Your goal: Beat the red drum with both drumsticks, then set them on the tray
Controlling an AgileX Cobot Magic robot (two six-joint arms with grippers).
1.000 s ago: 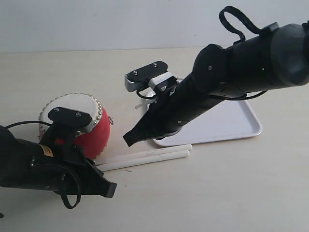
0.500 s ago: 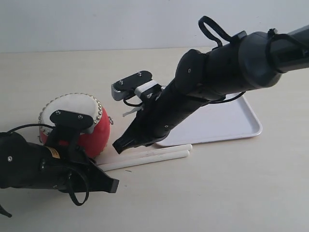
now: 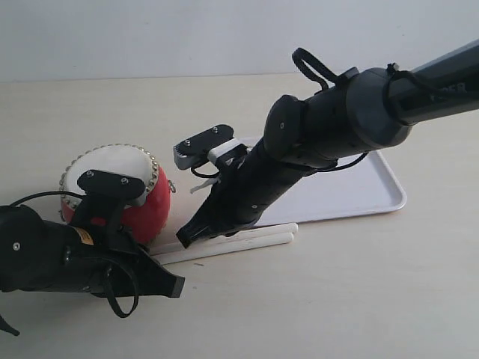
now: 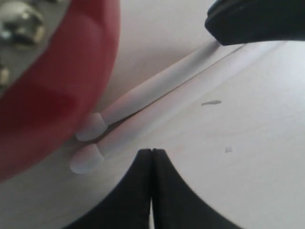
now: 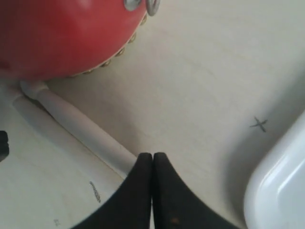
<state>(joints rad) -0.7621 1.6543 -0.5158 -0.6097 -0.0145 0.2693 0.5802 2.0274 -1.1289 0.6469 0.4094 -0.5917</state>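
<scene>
Bench point(image 3: 352, 299), pale: red drum point(image 3: 153, 206) at left, white tray point(image 3: 367, 191) at right and partly hidden by the right arm, a small pen cross point(image 5: 259, 124) on the bare surface between them. Drumsticks point(image 3: 239, 241), two, lying side by side on the bench just near of the tray's near edge, their left tips against the foot of the drum. Left end effector point(image 3: 177, 287): closed, holding nothing, low just near of the sticks' left ends; right end effector point(image 3: 184, 239): closed, holding nothing, its tip right over the sticks, contact not discernible.
</scene>
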